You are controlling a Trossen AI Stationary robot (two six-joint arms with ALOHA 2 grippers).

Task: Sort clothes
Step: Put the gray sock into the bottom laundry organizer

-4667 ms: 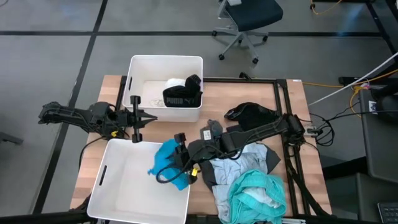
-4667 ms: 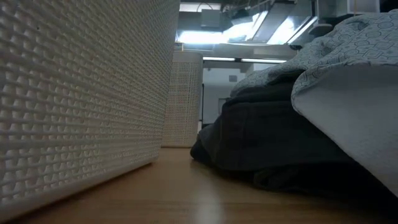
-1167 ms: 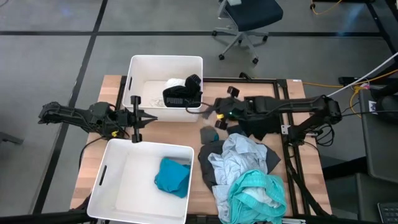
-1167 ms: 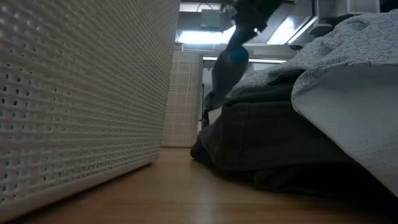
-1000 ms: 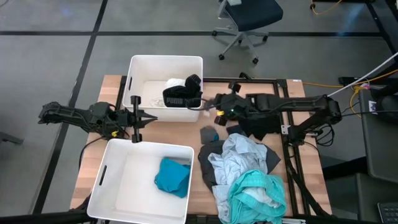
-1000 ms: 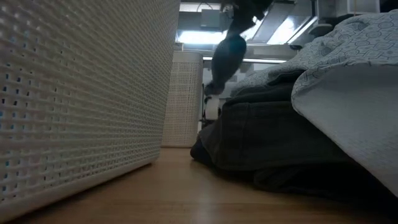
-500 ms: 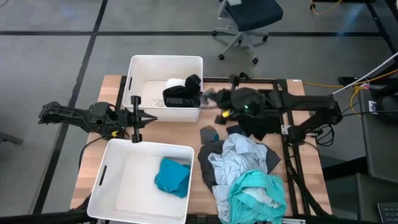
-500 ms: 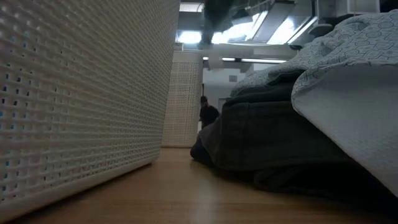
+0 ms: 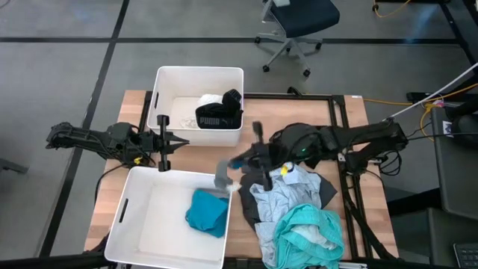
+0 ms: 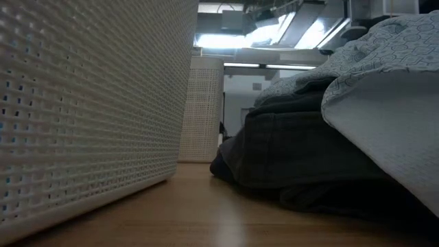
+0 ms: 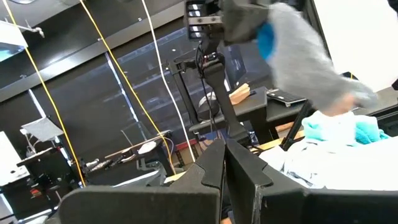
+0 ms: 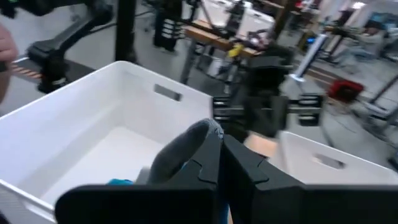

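Note:
My right gripper point(image 9: 234, 165) reaches in from the table's right and is shut on a small grey garment with a blue patch point(image 9: 222, 174). It hangs over the far right corner of the near white bin point(image 9: 142, 217). A teal garment point(image 9: 207, 213) lies in that bin. The far bin point(image 9: 168, 82) holds a black PUMA garment point(image 9: 218, 117) and a white one. More clothes point(image 9: 291, 194) are piled at the table's right. My left gripper point(image 9: 173, 142) waits shut between the two bins, holding nothing. My right gripper pinches the grey garment by one end point(image 12: 202, 140) between its two fingers. The fingers come nearly level from the table's right. The garment hangs below them, slack and lifted clear, over the near bin's rim.
The pile at the right has light grey-blue cloth, a teal garment point(image 9: 306, 232) and black cloth point(image 9: 302, 138); in the low view it fills the right side point(image 10: 329, 137). A black frame rail point(image 9: 340, 119) runs along the table's right. Bare wood shows between bins and pile.
My right gripper has carried the grey garment up beside the far bin. It has then swung toward the table's near edge, over the near bin's far right corner, tipping a little nearer to level. The garment has risen out of the low view.

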